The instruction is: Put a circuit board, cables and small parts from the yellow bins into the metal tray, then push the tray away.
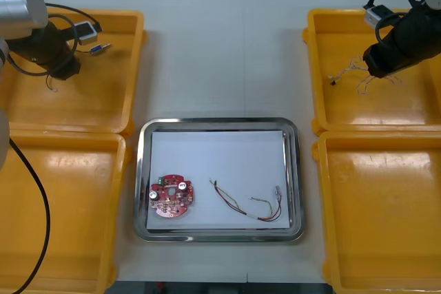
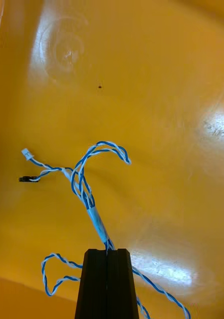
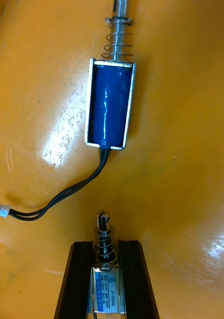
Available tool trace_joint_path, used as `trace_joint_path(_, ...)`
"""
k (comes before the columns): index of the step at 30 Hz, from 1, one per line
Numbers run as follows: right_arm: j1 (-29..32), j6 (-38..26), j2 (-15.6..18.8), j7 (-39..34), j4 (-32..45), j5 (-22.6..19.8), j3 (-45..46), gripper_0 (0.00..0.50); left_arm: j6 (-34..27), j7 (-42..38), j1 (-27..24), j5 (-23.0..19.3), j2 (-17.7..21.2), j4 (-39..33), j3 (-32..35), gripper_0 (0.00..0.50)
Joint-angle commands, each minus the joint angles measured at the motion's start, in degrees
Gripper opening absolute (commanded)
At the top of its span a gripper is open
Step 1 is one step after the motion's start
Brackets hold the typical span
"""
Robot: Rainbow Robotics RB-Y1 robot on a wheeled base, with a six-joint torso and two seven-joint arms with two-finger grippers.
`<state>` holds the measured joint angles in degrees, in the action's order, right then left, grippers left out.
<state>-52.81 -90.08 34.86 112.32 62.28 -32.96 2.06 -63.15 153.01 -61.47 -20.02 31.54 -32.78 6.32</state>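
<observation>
My left gripper [image 3: 106,245] is over the far left yellow bin [image 1: 103,108], shut on a small metal part [image 3: 106,286] with a spring and a label. Beyond its fingers a second small metal part [image 3: 110,104] with a blue body and a black cable [image 3: 62,197] lies on the bin floor. My right gripper [image 2: 108,251] is low in the far right yellow bin [image 1: 331,111], shut on a twisted blue and white cable [image 2: 87,192]. The metal tray [image 1: 141,170] holds a round red circuit board [image 1: 171,197] and a red and yellow cable [image 1: 248,204].
The two near yellow bins [image 1: 62,239] [image 1: 386,225] flank the tray. Loose ends of the blue and white cable [image 1: 348,70] spread over the far right bin's floor. In the front view the left arm [image 1: 41,46] and right arm [image 1: 406,39] hang over the far bins.
</observation>
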Motion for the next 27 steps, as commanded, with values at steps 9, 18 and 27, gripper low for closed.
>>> trace_joint_path(9, 4.0, 2.2, 4.7, 9.9, 2.1, -3.5, 5.4, 0.000, -8.7, -1.4, 1.8, -2.2, 1.5, -5.4, 3.5, 0.000)
trace_joint_path(18, 6.9, 5.1, 5.6, 10.4, 2.6, -3.4, 5.4, 0.008, -19.1, -2.8, 4.9, -5.8, 4.1, -16.1, 5.5, 0.000)
trace_joint_path(27, 7.7, 5.4, 6.4, 12.5, 4.7, -1.4, 4.0, 0.333, -30.4, -9.3, 8.7, -8.2, 5.9, -30.1, 8.7, 0.000)
